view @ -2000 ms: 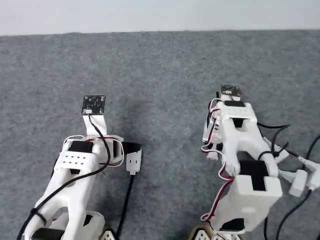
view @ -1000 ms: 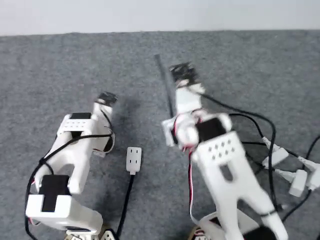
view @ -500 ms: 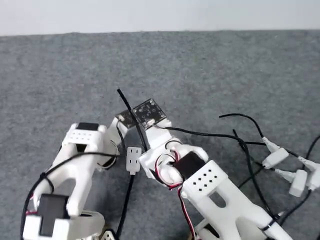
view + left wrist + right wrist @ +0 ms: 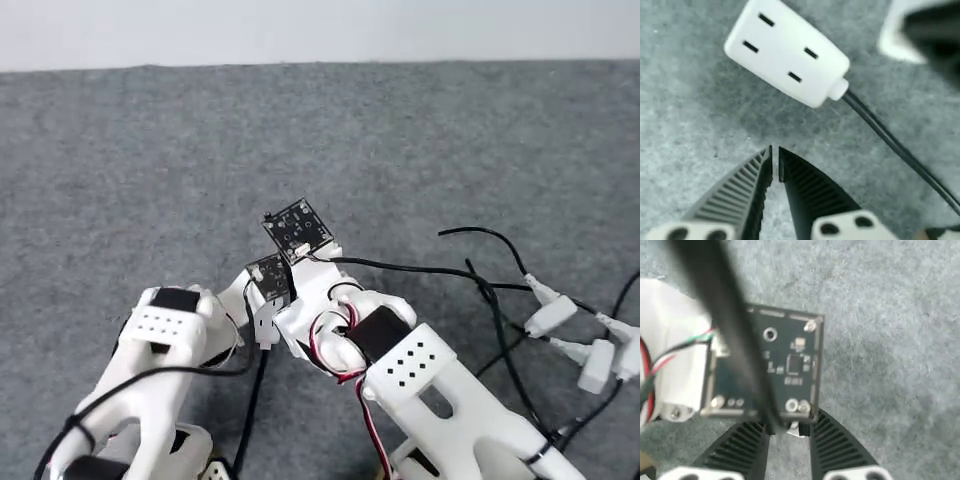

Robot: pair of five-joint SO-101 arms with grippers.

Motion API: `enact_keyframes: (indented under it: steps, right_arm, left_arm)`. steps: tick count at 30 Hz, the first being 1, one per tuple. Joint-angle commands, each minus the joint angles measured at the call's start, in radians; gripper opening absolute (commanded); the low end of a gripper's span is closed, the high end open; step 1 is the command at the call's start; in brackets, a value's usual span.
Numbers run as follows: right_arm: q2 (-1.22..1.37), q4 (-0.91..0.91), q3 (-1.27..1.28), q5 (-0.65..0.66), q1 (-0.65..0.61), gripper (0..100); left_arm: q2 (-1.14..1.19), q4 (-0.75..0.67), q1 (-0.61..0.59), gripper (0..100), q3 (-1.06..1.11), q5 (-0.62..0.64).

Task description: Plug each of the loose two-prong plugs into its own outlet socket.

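A white outlet block [image 4: 787,52] with two pairs of slots lies flat on the grey carpet, its black cord [image 4: 900,150] trailing away. My left gripper [image 4: 775,162] is shut and empty, a short way from the block's long side. In the high view the block [image 4: 265,324] is mostly covered by both wrists, which meet over it. My right gripper [image 4: 788,426] is nearly shut, close behind the left arm's camera board [image 4: 765,370], with a black cable [image 4: 735,335] crossing in front. Loose white plugs [image 4: 548,318] [image 4: 597,366] lie at the far right.
Black cords [image 4: 490,290] loop across the carpet between the right arm and the plugs. The right arm's body [image 4: 440,400] reaches diagonally from the lower right to the centre. A white wall strip [image 4: 320,30] borders the far edge of the carpet.
The right arm swung from the right side across to the centre, over the outlet block. The left arm unfolded and its wrist turned beside the block. The plugs stayed put.
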Motion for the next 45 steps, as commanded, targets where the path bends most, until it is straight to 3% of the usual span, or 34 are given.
enact_keyframes:
  steps: [1,9,13,24,45]
  right_arm:
    - [-0.024,-0.058,-0.012,-0.057,0.027,0.8]
    - [0.058,-0.225,-0.018,-0.181,0.09,0.8]
    - [0.168,-0.223,-0.095,-0.195,0.076,0.8]
    - [0.3,-0.234,-0.184,-0.281,0.047,0.8]
    - [0.4,-0.305,-0.18,-0.259,0.033,0.9]
  left_arm:
    - [-0.08,-0.084,0.011,1,0.018,0.083]
    - [-0.086,-0.476,-0.239,1,0.015,0.601]
    - [-0.086,-0.571,-0.31,1,0.015,0.763]
    - [-0.086,-0.594,-0.319,1,0.016,0.789]
    - [-0.086,-0.592,-0.319,1,0.019,0.787]
